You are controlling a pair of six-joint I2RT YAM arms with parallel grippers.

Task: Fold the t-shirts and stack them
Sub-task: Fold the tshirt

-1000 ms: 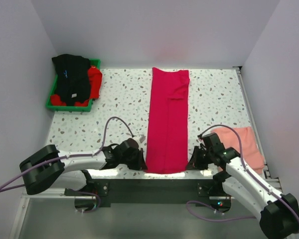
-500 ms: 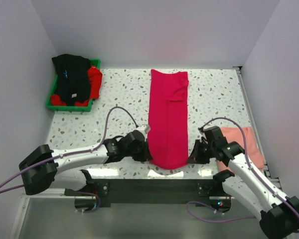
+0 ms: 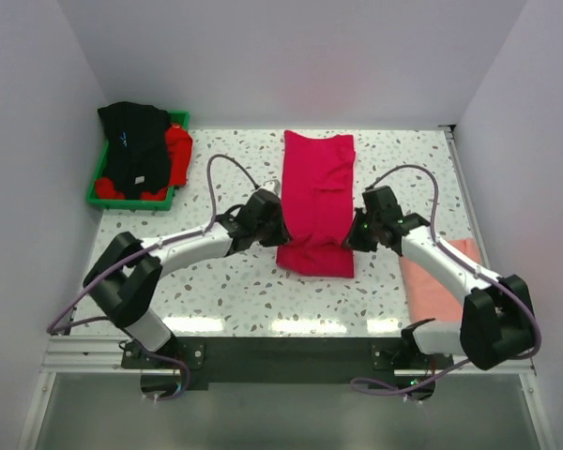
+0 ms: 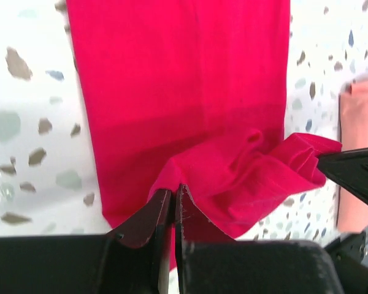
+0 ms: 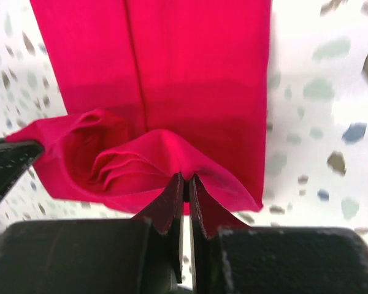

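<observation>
The crimson-pink t-shirt (image 3: 316, 202) lies as a long narrow strip in the middle of the table, its near end lifted and carried back over itself. My left gripper (image 3: 280, 228) is shut on the near left corner (image 4: 172, 184). My right gripper (image 3: 353, 234) is shut on the near right corner (image 5: 185, 174). The cloth sags in folds between them (image 4: 264, 165). A folded salmon-pink t-shirt (image 3: 441, 281) lies at the near right. A black t-shirt (image 3: 136, 145) and a bright red one (image 3: 176, 155) lie in the tray.
A green plastic tray (image 3: 101, 159) stands at the far left corner. White walls close the table on three sides. A rail runs along the right edge (image 3: 464, 187). Speckled tabletop (image 3: 225, 281) shows in front of the shirt.
Both grippers have moved away from the near edge toward the far side, carrying the shirt's near end with them. The strip now looks much shorter, doubled over itself.
</observation>
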